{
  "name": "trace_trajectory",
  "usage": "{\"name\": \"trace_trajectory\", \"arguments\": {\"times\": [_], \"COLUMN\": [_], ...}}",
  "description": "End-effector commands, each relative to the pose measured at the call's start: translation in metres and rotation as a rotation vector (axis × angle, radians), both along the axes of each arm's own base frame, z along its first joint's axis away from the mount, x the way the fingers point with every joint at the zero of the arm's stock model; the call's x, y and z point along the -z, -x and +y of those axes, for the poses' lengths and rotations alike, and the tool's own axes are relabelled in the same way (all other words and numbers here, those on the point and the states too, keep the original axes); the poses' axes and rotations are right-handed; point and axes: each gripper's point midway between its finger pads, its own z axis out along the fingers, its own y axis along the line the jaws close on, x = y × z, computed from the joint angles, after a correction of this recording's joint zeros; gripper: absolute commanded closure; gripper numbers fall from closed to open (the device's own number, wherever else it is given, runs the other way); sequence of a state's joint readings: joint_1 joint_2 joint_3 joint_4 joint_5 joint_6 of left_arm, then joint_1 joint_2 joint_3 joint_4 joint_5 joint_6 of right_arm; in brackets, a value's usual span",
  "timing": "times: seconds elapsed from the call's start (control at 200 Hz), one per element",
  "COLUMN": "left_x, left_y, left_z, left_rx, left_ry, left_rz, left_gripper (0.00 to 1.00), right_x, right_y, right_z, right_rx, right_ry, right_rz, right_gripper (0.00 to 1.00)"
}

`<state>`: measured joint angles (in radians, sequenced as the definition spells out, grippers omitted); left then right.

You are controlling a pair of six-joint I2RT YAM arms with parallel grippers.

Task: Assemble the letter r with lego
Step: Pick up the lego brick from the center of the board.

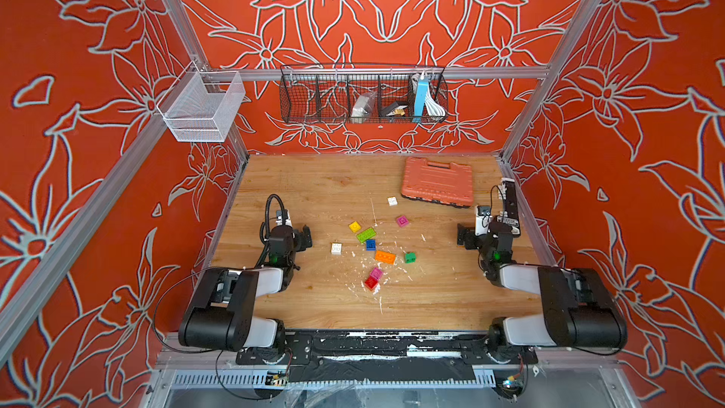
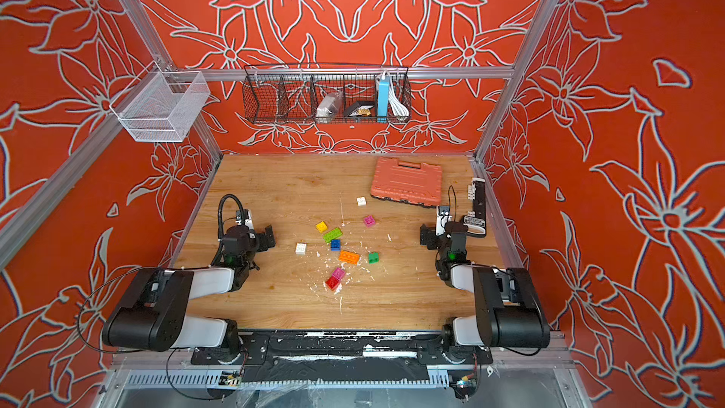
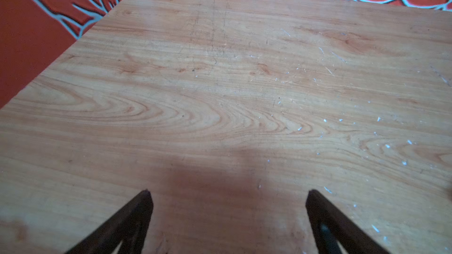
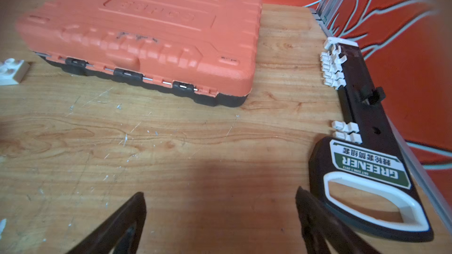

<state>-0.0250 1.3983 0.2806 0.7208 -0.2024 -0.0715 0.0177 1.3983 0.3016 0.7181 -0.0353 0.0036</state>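
The lego lies loose mid-table in both top views: a yellow brick (image 1: 355,226), lime (image 1: 366,235), blue (image 1: 370,244), orange (image 1: 385,257), green (image 1: 410,257), magenta (image 1: 402,221), and a pink brick touching a red one (image 1: 370,282). One white brick (image 1: 336,248) lies left of the cluster, another (image 1: 392,200) (image 4: 11,70) near the case. My left gripper (image 1: 304,237) (image 3: 228,191) hovers open and empty left of the bricks. My right gripper (image 1: 465,235) (image 4: 220,191) stands open and empty at the right.
A large orange ribbed case (image 1: 437,181) (image 4: 146,32) lies at the back right. A black socket holder with white clips (image 4: 367,142) runs along the right edge, close to my right gripper. White scuffs mark the wooden table (image 1: 314,186). Wire baskets (image 1: 363,94) hang on the back rail.
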Motion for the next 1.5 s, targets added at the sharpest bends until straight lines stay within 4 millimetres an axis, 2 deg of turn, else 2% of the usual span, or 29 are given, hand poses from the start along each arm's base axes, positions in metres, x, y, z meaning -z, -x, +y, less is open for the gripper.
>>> {"name": "trace_trajectory", "arguments": {"times": [0.0,0.6,0.716,0.816,0.896,0.986,1.071,1.126,1.211,1.266,1.326,1.496], "left_x": [-0.021,-0.023,-0.045,-0.063,-0.082,-0.101,-0.113,-0.118,-0.121,-0.120,-0.115,-0.091], "left_y": [-0.013,-0.012,-0.008,-0.001,0.002,0.005,0.015,0.022,0.030,0.035,0.041,0.068], "left_z": [0.006,0.007,-0.001,-0.001,-0.005,-0.007,0.003,0.004,-0.005,-0.018,-0.034,-0.079], "left_rx": [-0.012,-0.009,-0.020,-0.075,-0.112,-0.169,-0.314,-0.365,-0.363,-0.322,-0.269,-0.144], "left_ry": [-0.035,-0.027,-0.100,-0.114,-0.135,-0.100,0.005,0.059,0.106,0.152,0.209,0.267], "left_rz": [-0.080,-0.090,-0.088,-0.063,-0.080,-0.088,-0.065,-0.029,0.030,0.066,0.112,0.264], "left_gripper": [0.01,0.01,0.01,0.01,0.01,0.01,0.01,0.01,0.01,0.01,0.01,0.01], "right_x": [-0.020,-0.023,-0.038,-0.059,-0.078,-0.105,-0.128,-0.134,-0.135,-0.133,-0.133,-0.126], "right_y": [-0.014,-0.014,-0.015,-0.009,-0.007,-0.006,-0.004,-0.002,0.003,0.005,0.006,0.020], "right_z": [-0.006,-0.005,-0.001,0.001,-0.004,0.001,0.009,0.008,0.008,0.015,0.031,0.092], "right_rx": [0.018,0.001,-0.029,-0.033,0.027,0.041,0.034,0.080,0.151,0.160,0.112,-0.029], "right_ry": [0.033,0.011,0.008,-0.001,-0.050,-0.163,-0.263,-0.330,-0.413,-0.453,-0.460,-0.411], "right_rz": [-0.075,-0.085,-0.063,-0.054,-0.069,-0.136,-0.152,-0.113,-0.024,0.031,0.072,0.211], "right_gripper": [0.02,0.02,0.02,0.02,0.02,0.02,0.02,0.02,0.02,0.02,0.02,0.02]}}
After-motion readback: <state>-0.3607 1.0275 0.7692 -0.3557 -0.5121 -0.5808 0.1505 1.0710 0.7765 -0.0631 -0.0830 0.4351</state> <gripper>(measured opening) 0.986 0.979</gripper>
